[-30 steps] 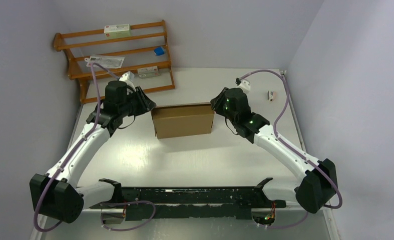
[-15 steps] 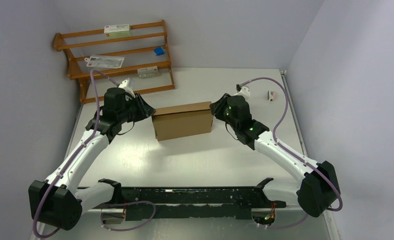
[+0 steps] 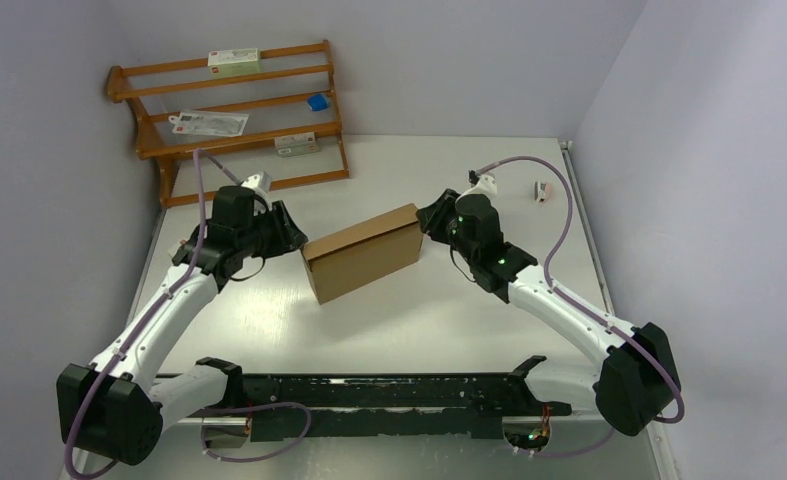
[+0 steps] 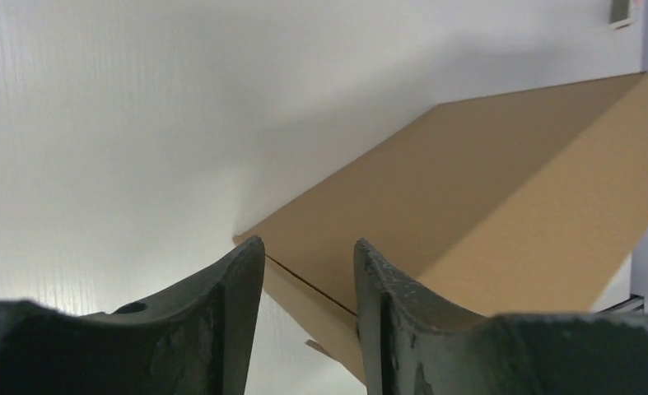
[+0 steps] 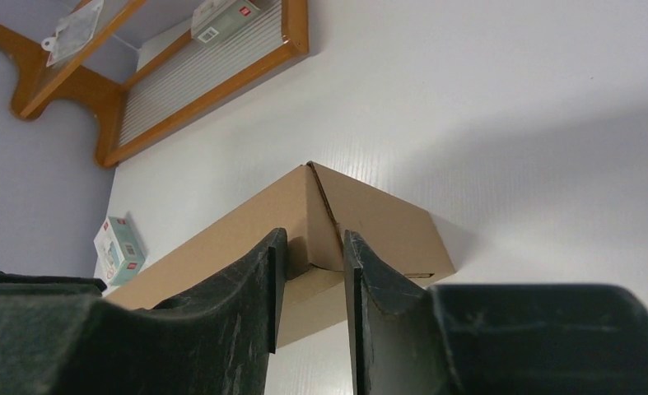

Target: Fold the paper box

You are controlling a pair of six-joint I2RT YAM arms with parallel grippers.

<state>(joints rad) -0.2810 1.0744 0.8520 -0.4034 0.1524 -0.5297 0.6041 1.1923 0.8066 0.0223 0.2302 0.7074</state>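
Black jaws of the left gripper (image 3: 294, 238), in the overhead view, sit just off the left end of a plain brown cardboard paper box (image 3: 364, 255). The right gripper (image 3: 426, 216) is at the opposite end, against the far right corner. The closed, shallow rectangular box lies skewed on the white table (image 3: 389, 320), its left end nearer the arms and its right end farther back. It sits between the two grippers, in front of a slatted wooden rack (image 3: 239, 130) that stands at the far left.

The left wrist view shows the left gripper (image 4: 308, 247) with its jaws parted and a clear gap between the two dark fingers (image 4: 230, 313). Nothing is clamped. The near corner of the paper box (image 4: 485, 189) shows through that gap and just past the fingertips; I cannot tell whether a finger touches the cardboard. The box's broad top face runs away to the right, smooth and unprinted. One seam line is visible along the end below it, and a small tab pokes out at the bottom edge.

The right wrist view shows the right gripper (image 5: 312, 239) nearly together — its fingers (image 5: 250, 304) straddle the upright corner edge of the paper box (image 5: 221, 247) and pinch the cardboard there. Two side walls meet at that corner in a crisp fold — the long wall runs left and the short end wall runs right, its lower edge resting on the table.
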